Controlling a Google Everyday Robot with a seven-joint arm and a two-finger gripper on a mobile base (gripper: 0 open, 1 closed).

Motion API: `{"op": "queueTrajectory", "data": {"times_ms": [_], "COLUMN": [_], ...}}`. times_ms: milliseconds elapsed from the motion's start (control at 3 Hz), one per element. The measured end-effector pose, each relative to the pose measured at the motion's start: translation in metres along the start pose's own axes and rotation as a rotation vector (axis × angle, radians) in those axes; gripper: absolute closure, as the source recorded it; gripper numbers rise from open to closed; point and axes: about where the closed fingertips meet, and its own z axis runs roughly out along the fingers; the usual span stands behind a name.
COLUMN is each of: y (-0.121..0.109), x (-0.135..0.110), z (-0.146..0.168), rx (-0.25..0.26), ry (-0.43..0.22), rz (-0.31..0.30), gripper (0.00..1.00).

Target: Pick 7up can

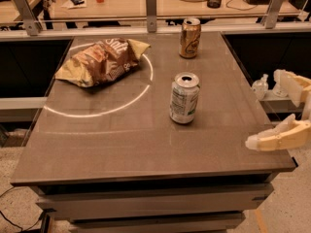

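The 7up can (184,98) stands upright near the middle of the brown table (121,144). It has a pale silvery-green body, a white label panel and a silver top. My gripper (263,108) is at the table's right edge, to the right of the can and a little nearer the front, well apart from it. Its cream fingers are spread open and hold nothing: the lower finger (277,136) hangs over the table's front right corner, and the upper finger (291,84) is off the table's right side.
A gold-brown can (190,38) stands at the back of the table. A crumpled brown chip bag (101,60) lies at the back left, inside a white circle line. A small white object (259,86) sits off the right side. A rail and a cluttered desk lie behind.
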Motion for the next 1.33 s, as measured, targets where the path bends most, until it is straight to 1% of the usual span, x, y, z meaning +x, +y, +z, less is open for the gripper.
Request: {"op": "queueTrajectory", "data": {"times_ms": [333,667,1000,1333], "y": [0.0,0.01,0.017,0.023], "x": [0.0,0.006,0.011,0.02], "z": [0.0,0.012,0.03,0.054], "rx": [0.0,-0.031,-0.056,-0.071], "ry": [0.0,0.0,0.005,0.003], "rz": [0.0,0.007,0.02,0.046], "gripper": [0.0,0.0,0.0,0.0]}}
